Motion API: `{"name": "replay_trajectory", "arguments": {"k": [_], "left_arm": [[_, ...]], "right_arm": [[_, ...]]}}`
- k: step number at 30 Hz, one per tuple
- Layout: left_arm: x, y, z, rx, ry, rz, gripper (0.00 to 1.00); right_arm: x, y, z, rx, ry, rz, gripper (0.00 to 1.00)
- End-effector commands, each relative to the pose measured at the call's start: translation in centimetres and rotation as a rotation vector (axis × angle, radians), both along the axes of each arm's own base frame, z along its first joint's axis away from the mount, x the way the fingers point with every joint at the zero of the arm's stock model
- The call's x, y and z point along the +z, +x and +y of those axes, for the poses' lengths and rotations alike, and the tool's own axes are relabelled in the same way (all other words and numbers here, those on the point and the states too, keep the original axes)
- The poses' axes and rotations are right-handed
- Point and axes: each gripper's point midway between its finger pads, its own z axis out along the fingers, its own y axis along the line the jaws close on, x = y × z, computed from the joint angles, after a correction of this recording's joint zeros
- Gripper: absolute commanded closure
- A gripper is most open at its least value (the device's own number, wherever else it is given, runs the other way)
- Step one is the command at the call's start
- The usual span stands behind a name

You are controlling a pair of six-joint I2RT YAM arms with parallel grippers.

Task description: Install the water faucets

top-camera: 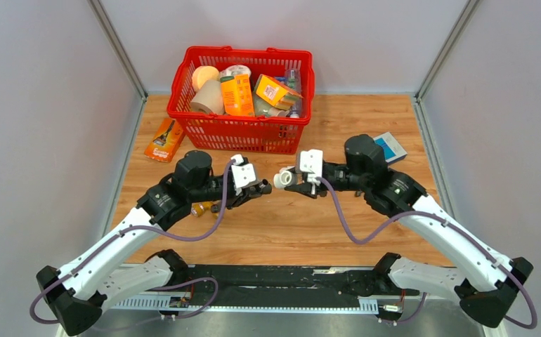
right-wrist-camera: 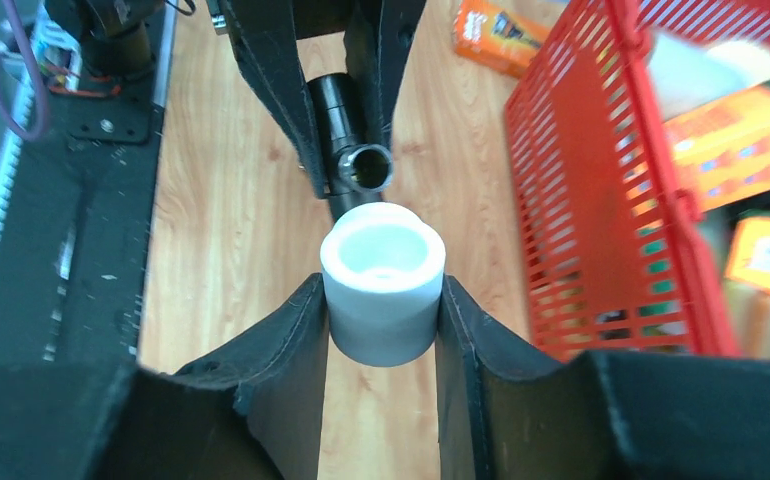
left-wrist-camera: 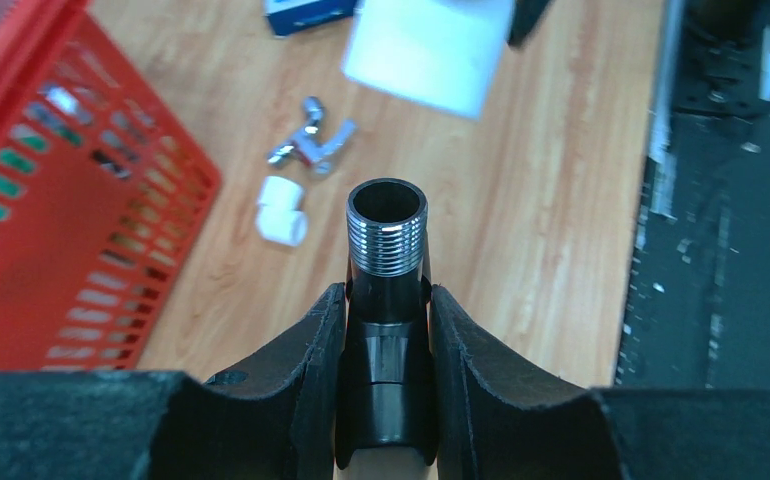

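Observation:
My left gripper (left-wrist-camera: 387, 295) is shut on a dark grey water faucet (left-wrist-camera: 387, 330), its threaded open end (left-wrist-camera: 387, 228) sticking out past the fingertips. My right gripper (right-wrist-camera: 381, 285) is shut on a white plastic fitting (right-wrist-camera: 382, 285), socket mouth facing forward. In the top view the two grippers face each other above mid-table, the left gripper (top-camera: 261, 188) and the right gripper (top-camera: 292, 180) close together. The faucet's end (right-wrist-camera: 364, 166) sits just beyond the fitting's mouth, slightly off to one side. I cannot tell whether they touch.
A red basket (top-camera: 243, 133) full of groceries stands at the back. On the wood lie a chrome faucet (left-wrist-camera: 311, 147) and a white elbow fitting (left-wrist-camera: 281, 210). An orange packet (top-camera: 164, 140) lies left of the basket and a blue box (top-camera: 390, 147) at the right.

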Motion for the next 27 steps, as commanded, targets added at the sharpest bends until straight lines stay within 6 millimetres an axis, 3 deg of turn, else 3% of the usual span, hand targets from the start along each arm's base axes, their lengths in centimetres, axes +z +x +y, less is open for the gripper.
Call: {"name": "replay_trajectory", "arguments": {"k": [1,7,15,27], "left_arm": [[2.7,-3.1,-1.2,-0.205,-0.067,0.004,1.00],[2.3,-4.1,-1.4,-0.260,-0.071,0.017,1.00],[2.0,-4.8,-1.2,-0.290,-0.075,0.014,1.00],[1.3,-5.6,-1.4,-0.334,-0.064,0.050,1.00]], "right_arm": [[3.0,-1.0,-1.0,0.128,0.018,-0.358,1.00],[3.5,-2.9,-0.6,0.280,0.005,-0.488,1.00],[2.0,-4.6,1.4,0.392,-0.092,-0.544,1.00],[1.0,-5.0,2.5,0.435,-0.183,-0.582,1.00]]}}
